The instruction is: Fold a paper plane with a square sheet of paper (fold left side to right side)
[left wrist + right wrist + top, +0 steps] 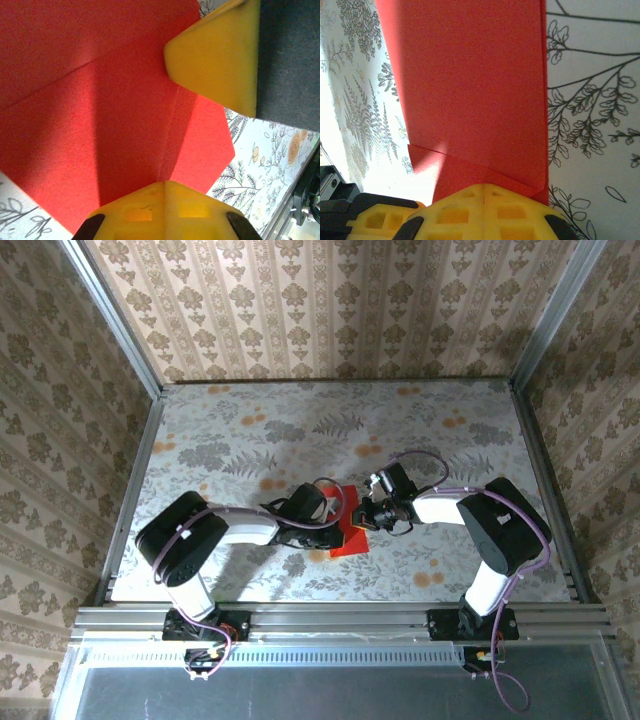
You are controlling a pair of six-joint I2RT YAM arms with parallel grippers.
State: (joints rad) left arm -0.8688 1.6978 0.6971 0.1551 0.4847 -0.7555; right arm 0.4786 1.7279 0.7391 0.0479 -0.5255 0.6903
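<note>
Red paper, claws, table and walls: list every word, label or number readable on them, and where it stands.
None can be read.
The red paper is plain.
The left claw and right claw show bare yellow plastic.
The table and walls carry only floral print.

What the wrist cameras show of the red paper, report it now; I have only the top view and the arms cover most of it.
Observer: In the left wrist view the paper is folded, with layers overlapping along a crease that runs to the shut left gripper.
Operator: Now the right wrist.
Observer: The shut right gripper sits over the paper, right beside a diagonal folded edge.
</note>
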